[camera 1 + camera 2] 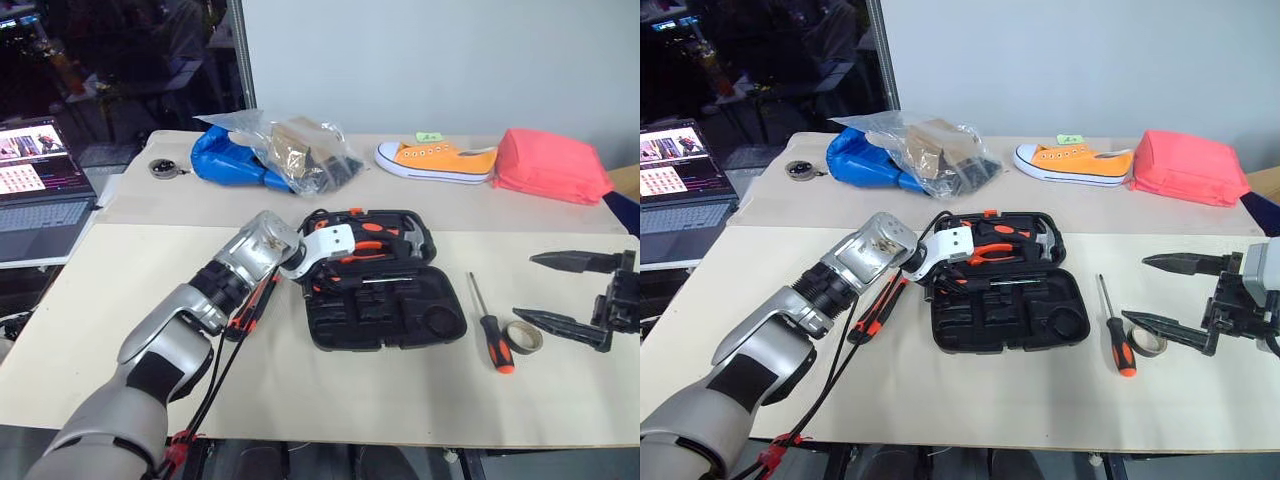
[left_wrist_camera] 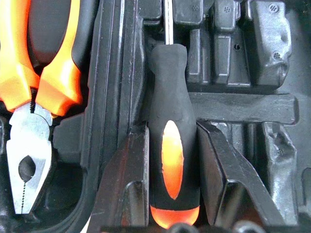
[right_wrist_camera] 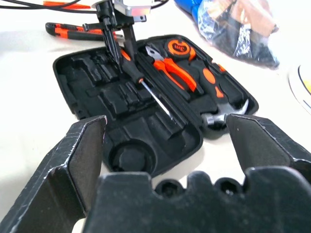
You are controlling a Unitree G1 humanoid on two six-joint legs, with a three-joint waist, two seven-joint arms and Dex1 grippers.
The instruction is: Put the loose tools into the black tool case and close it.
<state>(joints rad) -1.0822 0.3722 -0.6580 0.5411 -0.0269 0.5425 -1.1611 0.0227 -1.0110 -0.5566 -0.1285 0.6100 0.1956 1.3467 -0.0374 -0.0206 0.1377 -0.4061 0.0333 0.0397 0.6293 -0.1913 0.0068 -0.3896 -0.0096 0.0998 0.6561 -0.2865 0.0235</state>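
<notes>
Silver-grey left arm (image 1: 165, 345) with black ribbed wrist, trailing black cable, black 2-fingered tool (image 2: 167, 165)

Bare table (image 1: 330, 400) along lower frame: free passage. Centre blocked by open black tool case (image 1: 385, 315) and left gripper (image 3: 119, 46) over its hinge side. 1 screwdriver (image 1: 492, 335) and tape roll (image 1: 523, 336) obstruct centre right.

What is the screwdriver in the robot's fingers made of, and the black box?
The screwdriver handle looks like matte black rubbery plastic with a glossy orange inset; its thin shaft shines like steel. The tool case looks like moulded black hard plastic, slightly shiny on its ridges.
</notes>
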